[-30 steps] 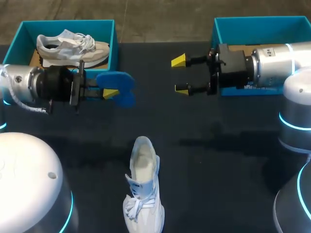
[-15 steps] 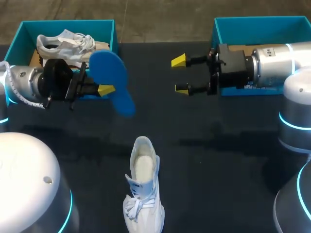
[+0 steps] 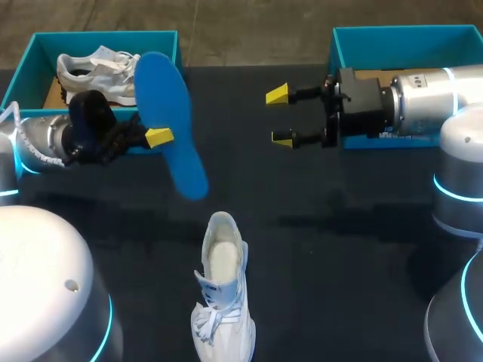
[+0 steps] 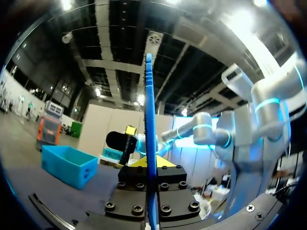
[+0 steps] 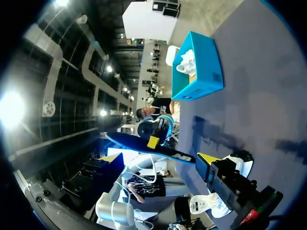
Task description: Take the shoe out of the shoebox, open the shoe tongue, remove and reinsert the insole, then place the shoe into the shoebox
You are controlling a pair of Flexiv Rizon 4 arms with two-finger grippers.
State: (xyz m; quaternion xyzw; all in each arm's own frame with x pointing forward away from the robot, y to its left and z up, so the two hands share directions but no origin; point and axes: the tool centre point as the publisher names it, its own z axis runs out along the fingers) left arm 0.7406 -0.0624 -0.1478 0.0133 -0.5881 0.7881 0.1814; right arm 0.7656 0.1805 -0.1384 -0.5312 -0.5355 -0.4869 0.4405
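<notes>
Your left gripper (image 3: 158,138) pinches the insole (image 3: 162,90) near its middle. It is long, flat and bright blue, up in the air just beside the left shoebox (image 3: 106,35). The white shoe (image 3: 221,294) sits on the table nearer you, with its opening facing up. Your right gripper (image 3: 281,117) hangs with its fingers wide apart.

No writing can be read.
A small dark label (image 5: 217,77) is carried on the side wall of the blue shoebox (image 5: 199,84), and pale marks are printed along the blue insole (image 5: 178,155). Both are too small and blurred to be made out as letters or numbers.
</notes>
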